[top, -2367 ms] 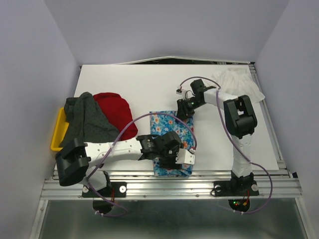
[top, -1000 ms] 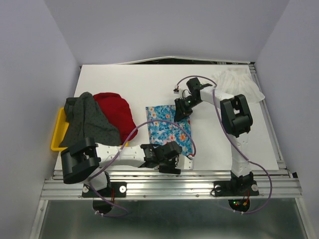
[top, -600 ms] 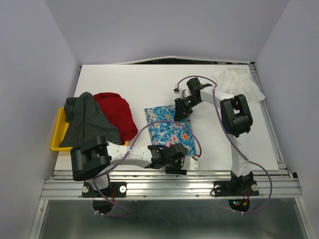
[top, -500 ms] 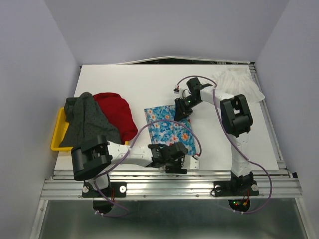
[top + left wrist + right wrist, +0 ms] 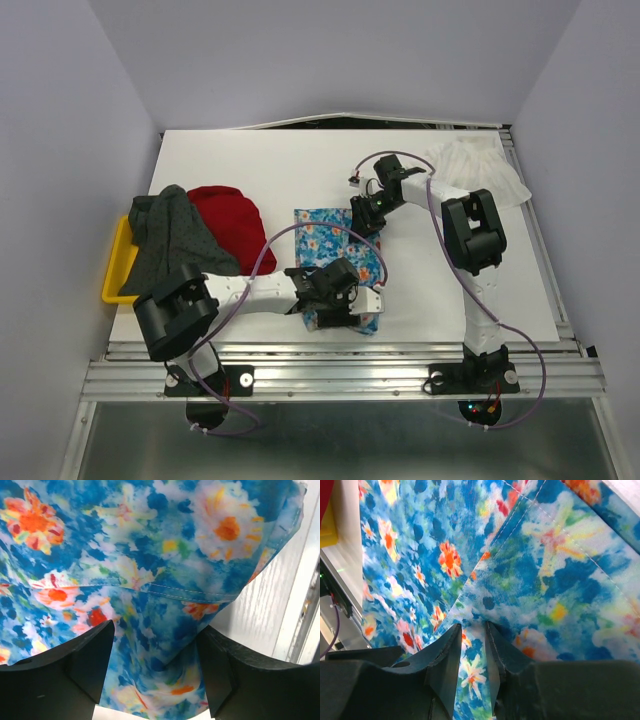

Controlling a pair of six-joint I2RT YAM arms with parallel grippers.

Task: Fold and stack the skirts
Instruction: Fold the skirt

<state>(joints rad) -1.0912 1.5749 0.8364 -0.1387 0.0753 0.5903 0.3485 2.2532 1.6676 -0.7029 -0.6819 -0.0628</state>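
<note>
- Change over the last half second: the open left gripper has moved inward and down over the blue flowered skirt (image 5: 325, 250). The skirt is now seen reaching farther toward the near side than before, and rumpled at its near end.
- A first fold is judged to be under way but not finished, and nothing has been stacked yet.
- The left gripper (image 5: 156, 630) is spread wide. A doubled layer with a stitched hem lies between its fingers (image 5: 75, 665). Whether that layer is being lifted or only pushed cannot be told from the wrist view.
- The right gripper (image 5: 472, 626) is nearly pressed together, and a ridge of the skirt's far edge is pinched in it.
- The flowered skirt is found mid-table (image 5: 260, 160), well apart from the yellow tray (image 5: 113, 270).
- The grey dotted skirt (image 5: 175, 240) is draped over that tray.
- The red skirt (image 5: 230, 215) is heaped just beside the tray.
- The white skirt (image 5: 470, 165) is left farthest from the tray.
</note>
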